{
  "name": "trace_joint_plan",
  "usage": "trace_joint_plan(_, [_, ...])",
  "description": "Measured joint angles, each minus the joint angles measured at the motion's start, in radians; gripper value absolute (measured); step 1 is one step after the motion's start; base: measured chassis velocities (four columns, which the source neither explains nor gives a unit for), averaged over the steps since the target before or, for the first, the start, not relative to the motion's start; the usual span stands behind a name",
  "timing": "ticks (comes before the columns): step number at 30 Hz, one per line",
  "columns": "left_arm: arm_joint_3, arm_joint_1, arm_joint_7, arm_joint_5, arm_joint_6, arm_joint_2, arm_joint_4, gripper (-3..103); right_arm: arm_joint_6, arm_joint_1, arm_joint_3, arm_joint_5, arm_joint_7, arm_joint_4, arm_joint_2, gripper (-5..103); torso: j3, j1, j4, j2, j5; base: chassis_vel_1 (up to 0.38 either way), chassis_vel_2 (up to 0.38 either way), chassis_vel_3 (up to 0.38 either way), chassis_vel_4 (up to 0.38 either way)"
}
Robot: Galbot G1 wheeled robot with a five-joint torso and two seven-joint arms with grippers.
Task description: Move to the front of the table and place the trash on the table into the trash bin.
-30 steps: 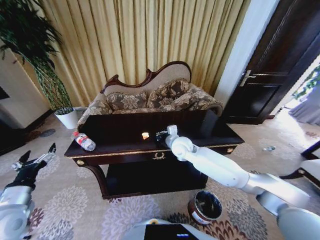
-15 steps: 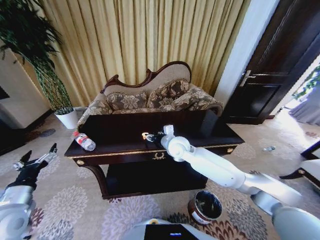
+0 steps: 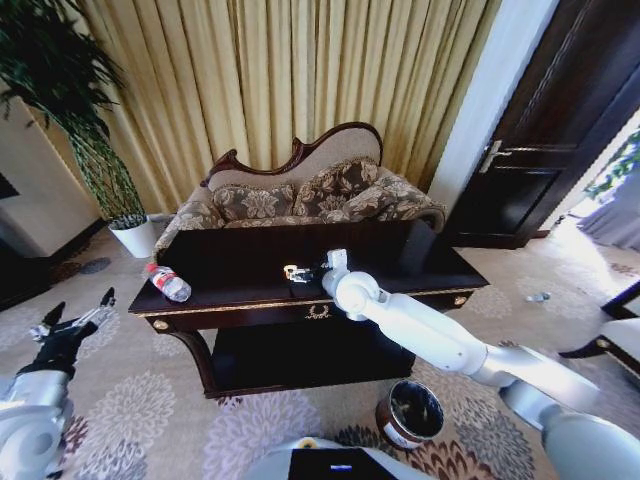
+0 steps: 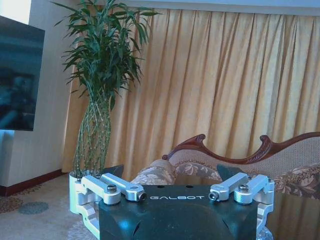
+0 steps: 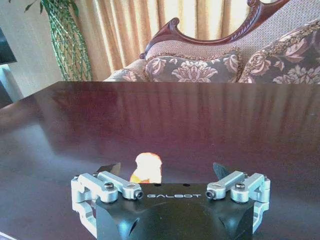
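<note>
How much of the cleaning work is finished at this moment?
Done: robot stands before the dark glossy wooden table. In hand: open right gripper brackets the yellowish crumpled scrap. Left: clear red-capped plastic bottle lies on the table; round dark trash bin unused; left gripper idle.

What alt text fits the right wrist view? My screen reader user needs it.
The open right gripper sits low over the dark glossy table, with a small yellowish crumpled scrap between its fingers. A carved-frame patterned sofa stands behind.
</note>
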Motion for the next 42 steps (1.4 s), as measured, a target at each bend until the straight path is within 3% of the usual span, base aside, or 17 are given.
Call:
trace_joint_plan(7, [0.000, 0.002, 0.009, 0.010, -0.013, 0.003, 0.010, 100, 0.004, 0.010, 0.001, 0.077, 0.046, -0.002, 0.039, 100, 0.000, 0.000, 0.0000, 0.000, -0.0001, 0.000, 0.000, 0.000, 0.000])
trace_joint_plan(33, [-0.018, 0.009, 0.017, 0.001, -0.029, -0.001, 0.019, 100, -0.004, 0.003, 0.003, 0.059, 0.035, -0.042, 0.069, 102, 0.000, 0.000, 0.0000, 0.000, 0.0000, 0.000, 0.000, 0.000, 0.000])
trace_joint_plan(39, [-0.014, 0.004, 0.016, 0.002, -0.028, -0.002, 0.020, 100, -0.022, 0.002, -0.002, 0.033, 0.012, -0.043, 0.069, 89, 0.000, 0.000, 0.0000, 0.000, 0.0000, 0.000, 0.000, 0.000, 0.000])
trace_joint_plan(42, [-0.014, 0.003, 0.015, 0.001, -0.027, 0.003, 0.020, 100, -0.022, -0.003, -0.003, 0.021, 0.011, -0.046, 0.071, 72, 0.000, 0.000, 0.0000, 0.000, 0.0000, 0.000, 0.000, 0.000, 0.000])
